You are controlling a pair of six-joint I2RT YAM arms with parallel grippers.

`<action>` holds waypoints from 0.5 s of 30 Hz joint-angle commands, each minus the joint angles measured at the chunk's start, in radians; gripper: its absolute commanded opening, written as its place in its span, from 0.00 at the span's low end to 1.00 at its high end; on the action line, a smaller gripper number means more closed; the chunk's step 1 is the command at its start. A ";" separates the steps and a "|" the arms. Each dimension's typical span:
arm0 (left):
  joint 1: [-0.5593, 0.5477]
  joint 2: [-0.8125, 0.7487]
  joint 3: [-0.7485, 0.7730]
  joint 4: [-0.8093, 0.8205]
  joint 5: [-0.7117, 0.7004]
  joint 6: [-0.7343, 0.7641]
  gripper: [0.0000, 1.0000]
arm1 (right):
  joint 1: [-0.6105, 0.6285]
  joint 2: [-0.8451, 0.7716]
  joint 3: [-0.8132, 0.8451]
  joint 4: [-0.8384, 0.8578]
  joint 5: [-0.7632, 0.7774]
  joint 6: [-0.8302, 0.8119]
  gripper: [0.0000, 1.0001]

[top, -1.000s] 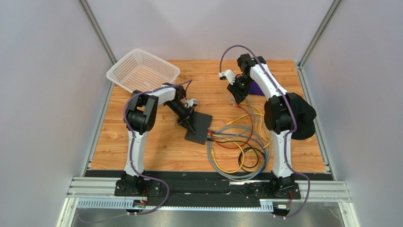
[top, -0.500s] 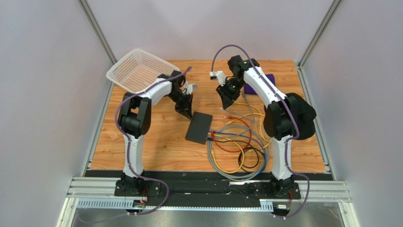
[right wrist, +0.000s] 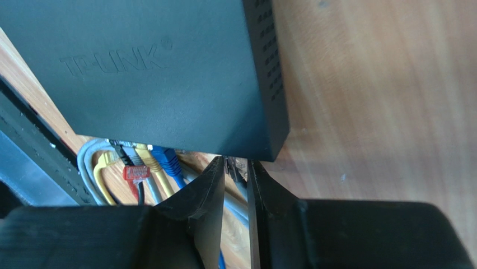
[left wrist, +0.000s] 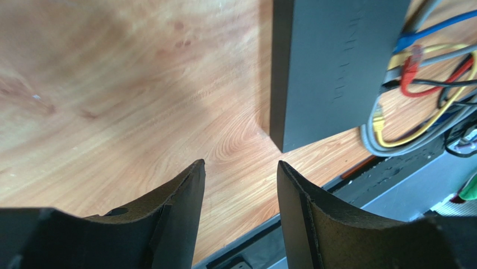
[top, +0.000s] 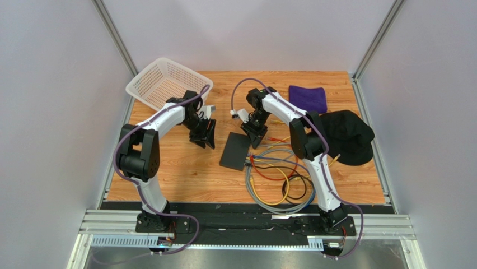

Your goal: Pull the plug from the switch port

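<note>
The switch (top: 235, 151) is a flat black box lying mid-table, with several cables plugged along its right edge. In the right wrist view its socket edge (right wrist: 168, 143) holds yellow, blue, grey and black plugs. At the far corner of that edge my right gripper (top: 255, 138) has its jaws (right wrist: 237, 166) drawn narrow on a clear plug (right wrist: 235, 167) with a grey cable. A red plug (right wrist: 134, 172) lies loose beside the row. My left gripper (top: 204, 137) hangs open left of the switch (left wrist: 336, 67), its jaws (left wrist: 241, 168) holding nothing.
A white basket (top: 168, 84) sits at the back left. A purple cloth (top: 308, 98) and a black cap (top: 347, 137) lie at the right. Coiled cables (top: 280, 179) spread right of the switch. A black rail (top: 246, 207) runs along the near edge.
My left gripper let go of the switch, opened and drew back to the left. My right arm swung down from the back to the switch's far corner and its jaws narrowed.
</note>
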 commanded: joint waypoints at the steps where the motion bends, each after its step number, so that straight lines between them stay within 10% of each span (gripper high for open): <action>1: 0.005 -0.073 -0.048 0.079 -0.014 -0.017 0.59 | 0.021 0.039 0.100 0.013 -0.001 0.027 0.22; 15: 0.045 -0.247 -0.177 0.286 0.068 -0.042 0.59 | 0.101 0.150 0.432 0.118 -0.002 0.099 0.41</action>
